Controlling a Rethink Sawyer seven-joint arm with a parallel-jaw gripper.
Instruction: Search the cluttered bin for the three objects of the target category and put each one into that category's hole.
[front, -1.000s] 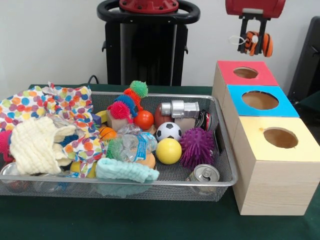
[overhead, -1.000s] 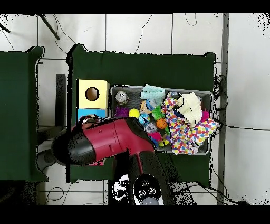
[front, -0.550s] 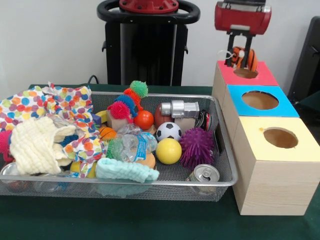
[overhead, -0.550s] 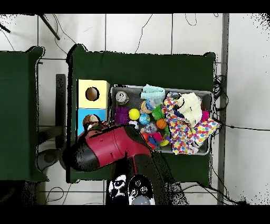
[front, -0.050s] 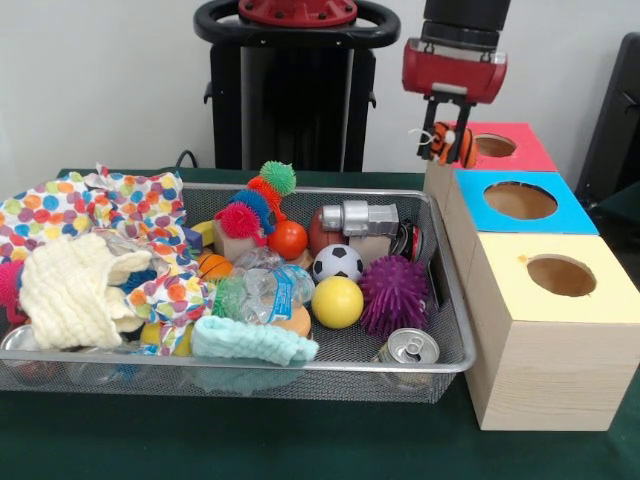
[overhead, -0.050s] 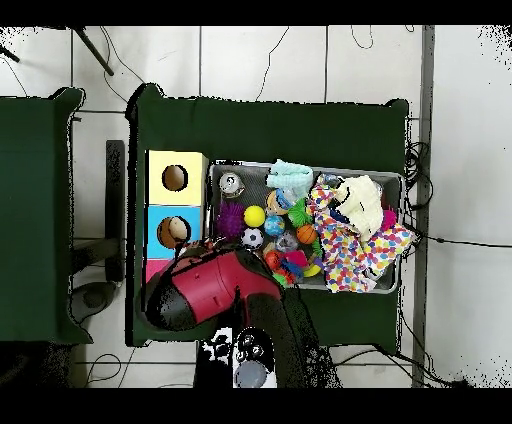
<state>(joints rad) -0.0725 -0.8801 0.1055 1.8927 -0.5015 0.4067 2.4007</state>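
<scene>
Nearest, in the wire mesh bin (front, -0.050s: 300, 385), plenty left to search through: soda can (front, -0.050s: 408, 347), teal cloth (front, -0.050s: 252, 340), yellow ball (front, -0.050s: 337, 302), purple spiky ball (front, -0.050s: 393, 293), soccer ball (front, -0.050s: 337, 263). Farther right, beyond the yellow-topped box (front, -0.050s: 545, 340) and blue-topped box (front, -0.050s: 570, 212), pinched between the jaws of the gripper (front, -0.050s: 445, 148): a striped tiger plush (front, -0.050s: 462, 147), hanging at the left edge of the red-topped box (front, -0.050s: 530, 150), just short of its hole (front, -0.050s: 495, 146). Probably one delivery close to done but not yet dropped; impossible to tell what already lies inside any hole.
</scene>
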